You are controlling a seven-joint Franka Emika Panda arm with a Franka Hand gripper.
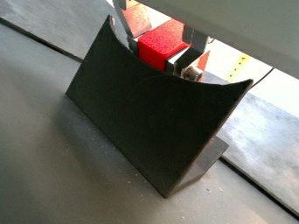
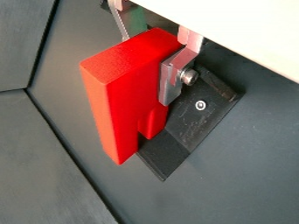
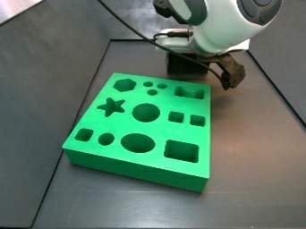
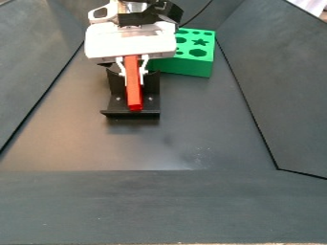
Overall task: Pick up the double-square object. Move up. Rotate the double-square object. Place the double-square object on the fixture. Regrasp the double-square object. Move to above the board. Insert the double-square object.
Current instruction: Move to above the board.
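Note:
The red double-square object (image 2: 117, 96) stands on end between my gripper's (image 2: 146, 52) fingers (image 2: 173, 77). Both silver plates are at its sides, and the gripper is still closing on it. Its lower stepped end reaches the base plate of the dark fixture (image 2: 193, 122). In a wrist view the red piece (image 1: 155, 54) shows in the curved notch at the top of the fixture's upright wall (image 1: 146, 122). In a side view the gripper (image 4: 130, 62) is closing on the upright piece (image 4: 132, 84) over the fixture (image 4: 134, 107). The green board (image 3: 143, 121) with its cut-out holes lies beside the fixture (image 3: 185, 64).
The board (image 4: 192, 50) sits just beyond the fixture, a short gap away. The dark floor (image 4: 166, 153) is ringed by sloping dark walls. The arm's white wrist body (image 3: 221, 27) hangs over the fixture and the fingers show below it in that side view.

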